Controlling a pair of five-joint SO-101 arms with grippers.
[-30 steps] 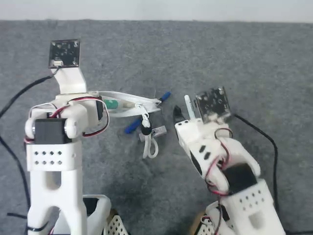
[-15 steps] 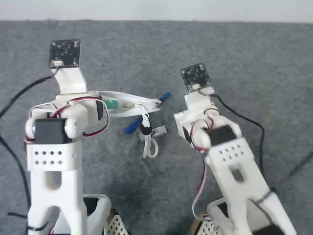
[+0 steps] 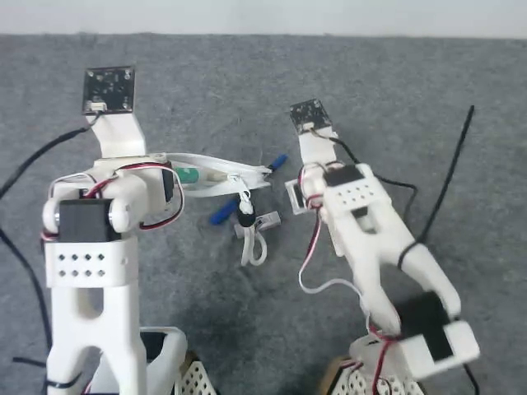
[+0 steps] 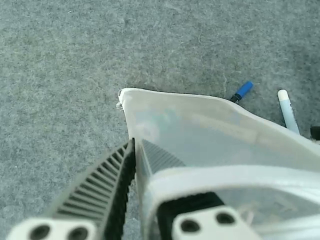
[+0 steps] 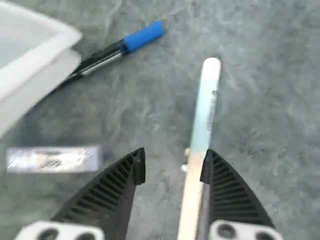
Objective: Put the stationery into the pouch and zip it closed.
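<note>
Here, right claw [image 5: 173,155] gapes around white pen [image 5: 205,110].
Pen seemingly touches one finger; left claw [image 4: 137,150] clamps pouch [image 4: 210,135].

Light: soft and even; grey table [image 3: 461,74] moderately bright
Shadows: faint, diffuse; a darker patch on the near part of the table in the high view; a thin dark edge along the pouch [image 4: 200,125] in the left wrist view
Highlights: the pouch's white rim is brightest

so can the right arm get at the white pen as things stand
Probably yes: the right gripper is open with the white pen between its fingers, close against one, and nothing lies over it. The blue-capped pen and pouch sit off to one side.
</note>
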